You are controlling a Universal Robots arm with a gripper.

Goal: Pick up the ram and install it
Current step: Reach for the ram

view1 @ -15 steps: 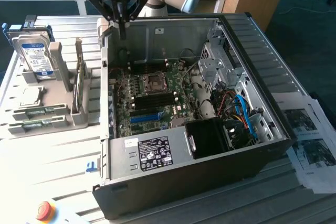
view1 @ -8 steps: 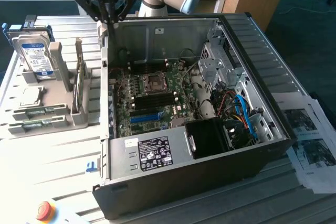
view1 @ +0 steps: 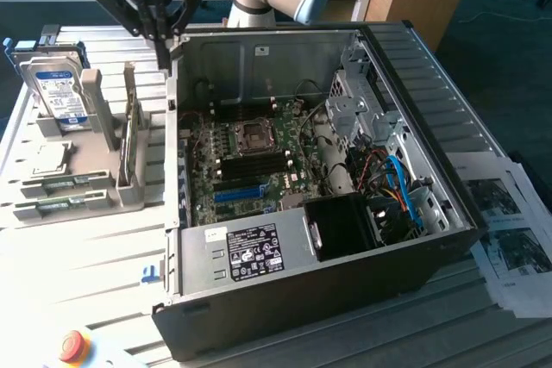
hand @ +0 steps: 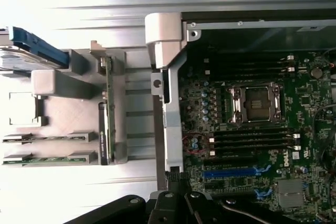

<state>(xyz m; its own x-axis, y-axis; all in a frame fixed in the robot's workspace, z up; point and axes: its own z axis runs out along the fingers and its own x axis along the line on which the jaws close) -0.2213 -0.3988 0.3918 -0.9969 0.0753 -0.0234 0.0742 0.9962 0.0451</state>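
Counter [view1: 78,256]: pale, ribbed, carries everything.

Computer case [view1: 259,45]: lies open on its side, on the exterior view's right. Motherboard [view1: 250,174] exposed inside. Long black memory slots [view1: 254,164] flank the processor socket and look vacant.

Grey rack [view1: 103,118]: just beside the case, on the exterior view's left. Hard drive [view1: 59,92] stands at its far end. What look like two green sticks sit in low cradles at its near end.

Claw [view1: 164,49]: pinched narrow, fingers together, holding nothing. Hangs over the far end of the case's left wall, between rack and motherboard.

Ram [view1: 131,140]: two thin green sticks standing on their long edges in the low cradles at the rack's near end, apart from the claw. Seen edge-on in the wrist view [hand: 110,114], with the claw's dark body [hand: 176,195] well off to one side of them.

Judgement: the step in hand is the approach for pick-up; nothing is grasped and nothing installed. A grasp calls for the claw to shift from the case wall to over the rack, spread enough to straddle a thin stick, line up with its long edge, and come down clear of the holder posts.
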